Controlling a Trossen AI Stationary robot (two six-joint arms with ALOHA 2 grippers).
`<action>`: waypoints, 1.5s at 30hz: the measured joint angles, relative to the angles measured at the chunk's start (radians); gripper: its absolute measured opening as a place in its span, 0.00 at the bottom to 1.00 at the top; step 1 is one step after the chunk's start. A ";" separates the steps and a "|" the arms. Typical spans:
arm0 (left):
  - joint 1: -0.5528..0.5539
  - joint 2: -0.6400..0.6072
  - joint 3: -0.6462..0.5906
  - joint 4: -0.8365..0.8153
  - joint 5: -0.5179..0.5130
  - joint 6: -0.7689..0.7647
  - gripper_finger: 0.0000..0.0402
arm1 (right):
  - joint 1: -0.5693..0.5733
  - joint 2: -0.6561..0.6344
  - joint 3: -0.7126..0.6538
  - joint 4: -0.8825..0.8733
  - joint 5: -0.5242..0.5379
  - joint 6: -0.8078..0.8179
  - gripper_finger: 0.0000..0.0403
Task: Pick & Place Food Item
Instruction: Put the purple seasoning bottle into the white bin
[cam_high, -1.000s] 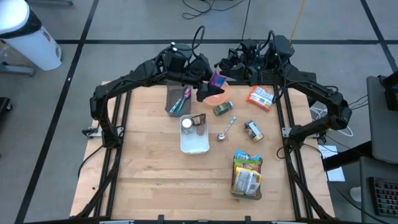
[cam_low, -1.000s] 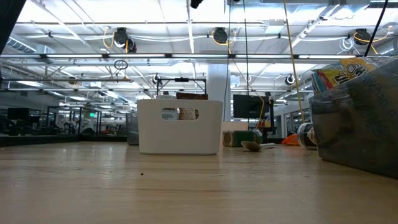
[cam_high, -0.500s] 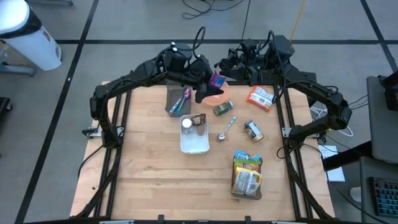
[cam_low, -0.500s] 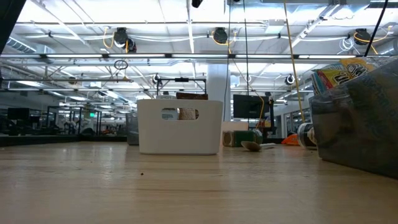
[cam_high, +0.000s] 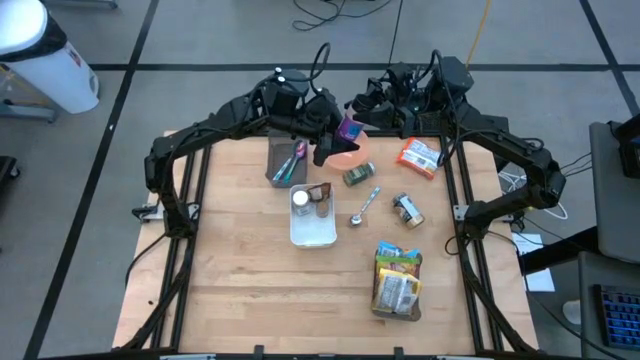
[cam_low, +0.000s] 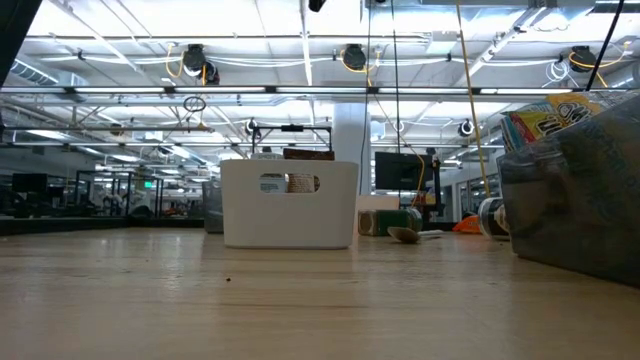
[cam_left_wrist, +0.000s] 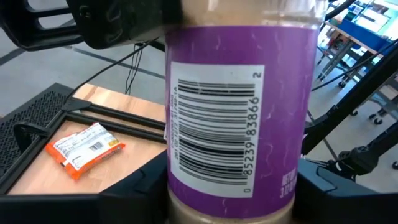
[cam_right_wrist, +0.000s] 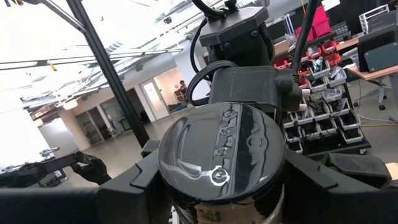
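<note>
A jar with a purple label (cam_high: 348, 128) is held in the air over an orange bowl (cam_high: 346, 152) at the table's far edge. It fills the left wrist view (cam_left_wrist: 239, 106). Its dark shiny lid (cam_right_wrist: 221, 155) faces the right wrist camera. My left gripper (cam_high: 335, 132) is shut on the jar, coming from the left. My right gripper (cam_high: 358, 110) comes from the far right and is closed around the lid end. My left gripper pinches the jar's labelled body (cam_left_wrist: 186, 186) between its two fingers, which lie across the jar. The jar is lifted clear of the table. My right gripper has its two fingers (cam_right_wrist: 140, 183) on opposite sides of the lid's rim (cam_right_wrist: 168, 168), pointing along the jar from its lid end.
A grey bin with utensils (cam_high: 285, 160) stands left of the bowl, and a white bin (cam_high: 312, 228) stands at mid-table. A can (cam_high: 357, 175), a spoon (cam_high: 365, 205), a second can (cam_high: 407, 210), an orange packet (cam_high: 418, 157) and a snack bag (cam_high: 398, 282) lie to the right.
</note>
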 joint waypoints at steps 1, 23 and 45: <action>0.000 0.000 0.000 0.000 0.000 0.001 0.52 | 0.000 0.000 0.000 0.000 0.000 0.000 0.50; -0.001 0.000 0.000 0.043 -0.005 0.048 0.51 | 0.000 0.000 0.000 0.055 0.004 -0.022 0.58; 0.008 -0.001 0.000 0.197 0.003 0.036 0.50 | 0.004 -0.007 0.000 0.127 0.006 -0.027 0.70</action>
